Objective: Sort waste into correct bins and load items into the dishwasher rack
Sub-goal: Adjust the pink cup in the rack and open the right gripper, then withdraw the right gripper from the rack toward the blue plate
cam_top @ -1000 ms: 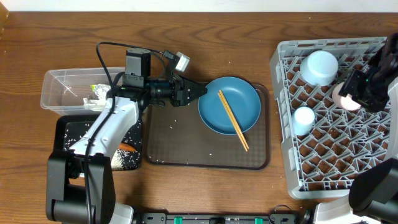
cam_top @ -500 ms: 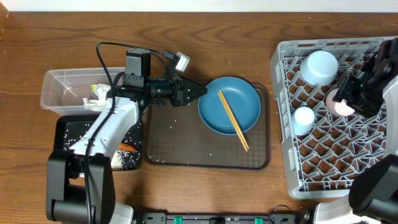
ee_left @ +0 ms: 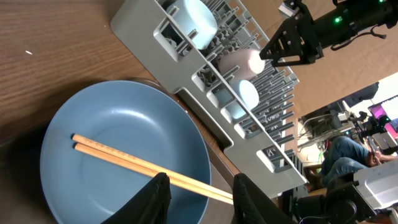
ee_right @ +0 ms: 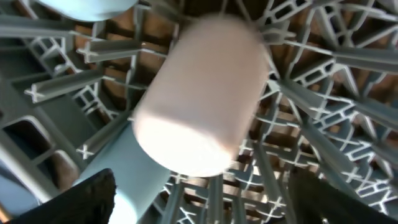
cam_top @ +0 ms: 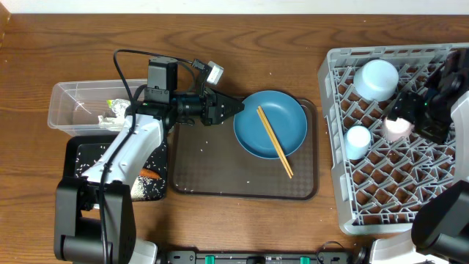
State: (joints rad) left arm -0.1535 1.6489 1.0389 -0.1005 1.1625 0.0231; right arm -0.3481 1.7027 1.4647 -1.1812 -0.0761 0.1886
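Brown wood-grain table (cam_top: 73,44), pale wall strip (cam_top: 220,6) along its far edge, cluttered equipment (ee_left: 367,121) beyond

one grey rack (cam_top: 440,183) at three o'clock, with one light-blue bowl (cam_top: 377,78) and two cups, one light-blue (cam_top: 357,138) and one pink (cam_top: 396,129). at centre, one brown serving tray (cam_top: 212,169), one dark-blue plate (cam_top: 253,132), two chopsticks (cam_top: 275,141). at nine o'clock, one clear tub (cam_top: 66,103), one black tray (cam_top: 80,154), one carrot (cam_top: 150,174), one wrapper (cam_top: 117,111).

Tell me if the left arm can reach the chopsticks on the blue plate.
Probably yes: the left tool sits at the plate rim, jaws apart, with nothing between it and the chopsticks.
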